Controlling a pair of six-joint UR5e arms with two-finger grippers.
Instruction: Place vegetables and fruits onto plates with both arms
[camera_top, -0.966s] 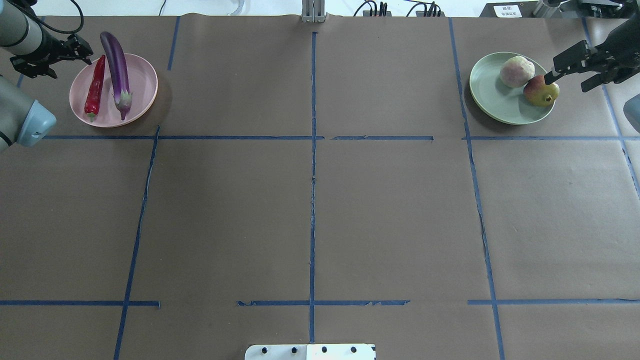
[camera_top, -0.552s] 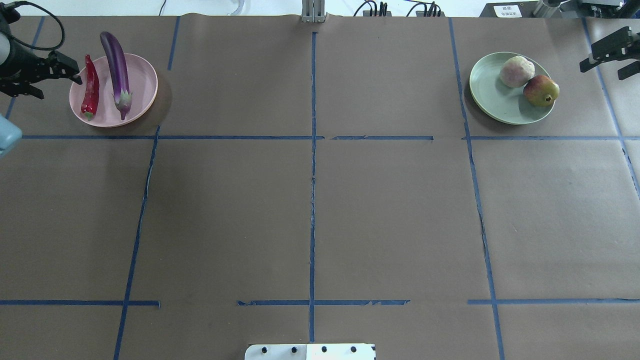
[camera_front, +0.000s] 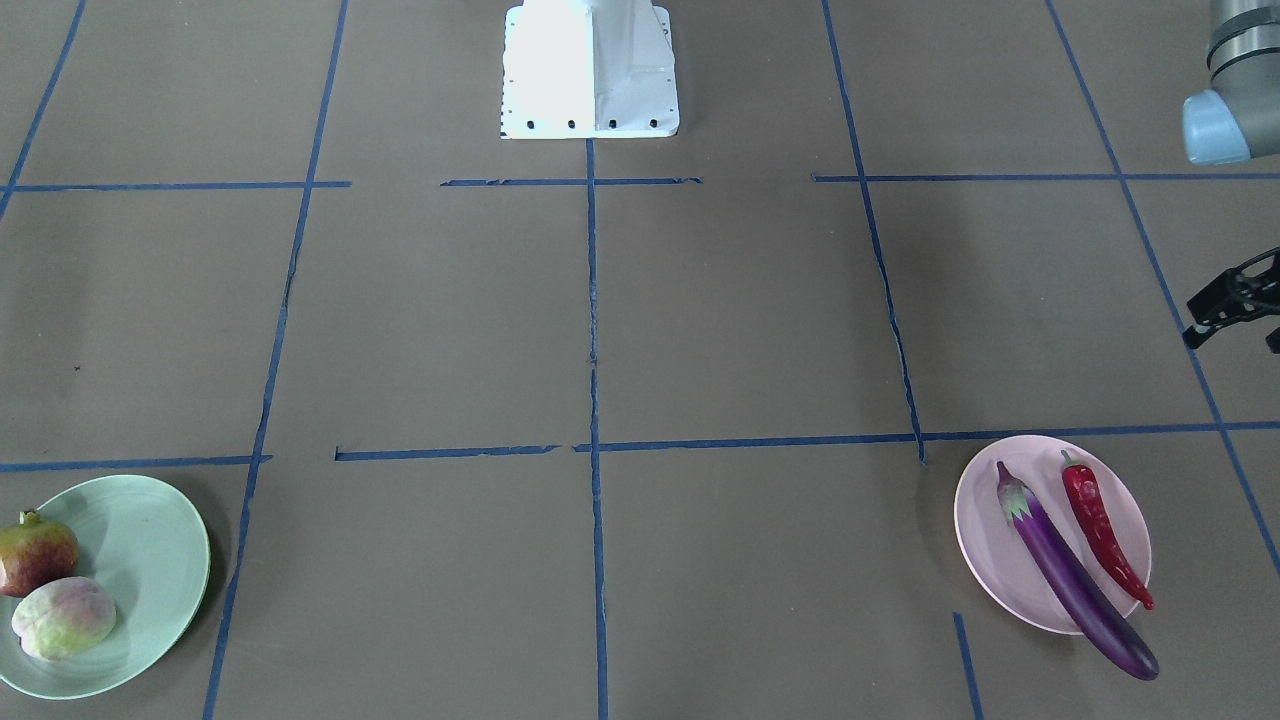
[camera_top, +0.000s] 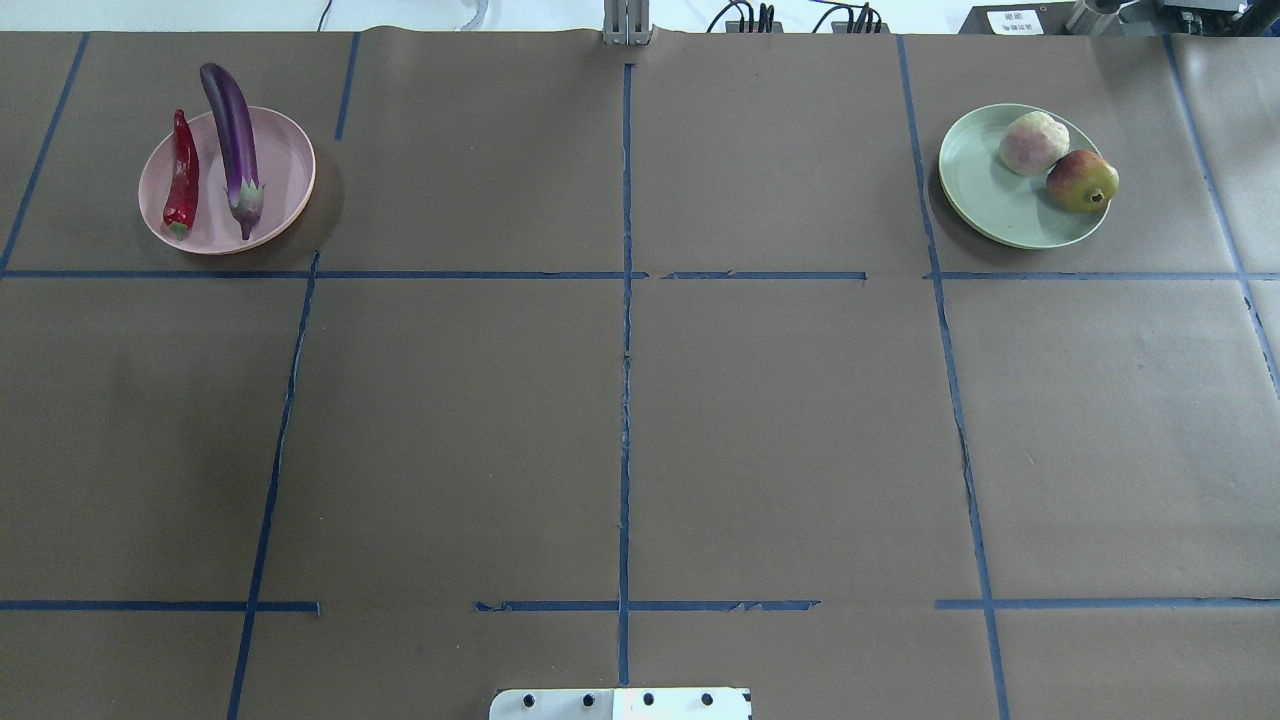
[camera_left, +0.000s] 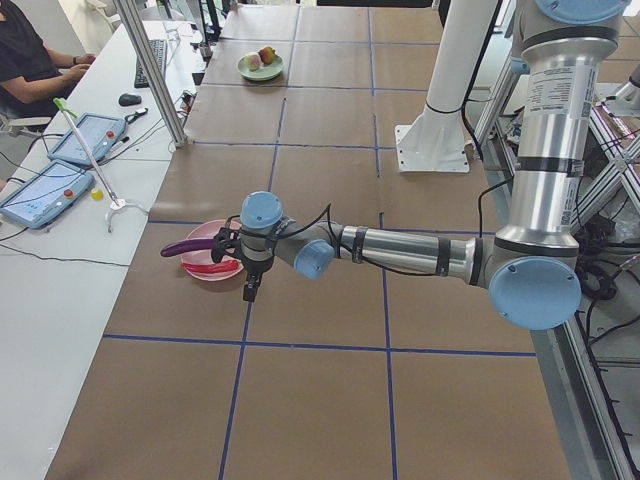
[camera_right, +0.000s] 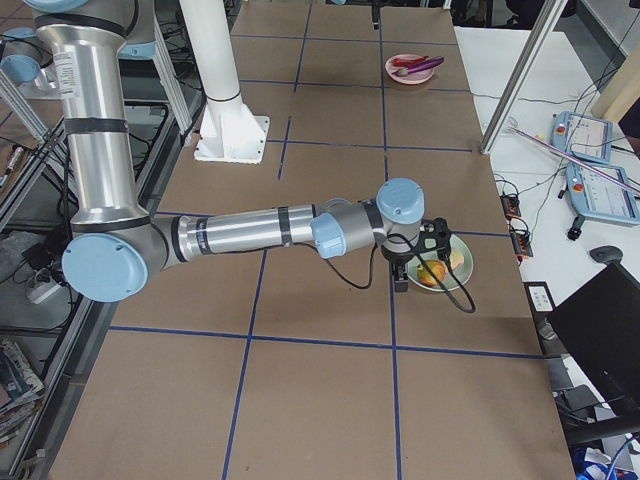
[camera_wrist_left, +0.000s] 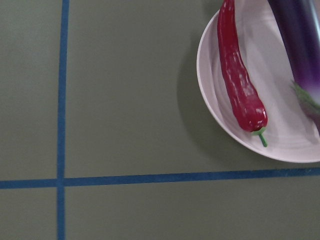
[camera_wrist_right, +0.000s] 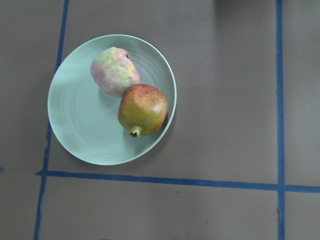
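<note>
The purple eggplant (camera_top: 232, 130) and red chili (camera_top: 183, 180) lie side by side on the pink plate (camera_top: 290, 170) at the far left; the eggplant's tip overhangs the rim. The pomegranate (camera_top: 1082, 181) and pale green-pink fruit (camera_top: 1033, 142) sit on the green plate (camera_top: 975, 190) at the far right. My left gripper (camera_front: 1232, 338) hovers open and empty beside the pink plate (camera_front: 985, 540), at the front-facing view's right edge. My right gripper (camera_right: 405, 270) hangs next to the green plate; it is open. Neither gripper shows in the overhead view.
The white base block (camera_top: 620, 703) stands at the near edge. Blue tape lines (camera_top: 626, 300) grid the brown table. Cables (camera_top: 790, 18) run along the far edge. An operators' bench with tablets (camera_left: 45, 190) and a metal post (camera_left: 150, 70) border the far side.
Both arms have drawn back out of the overhead view, left arm to the left, right arm to the right. The chili shifted slightly left on the pink plate and now lies still.
</note>
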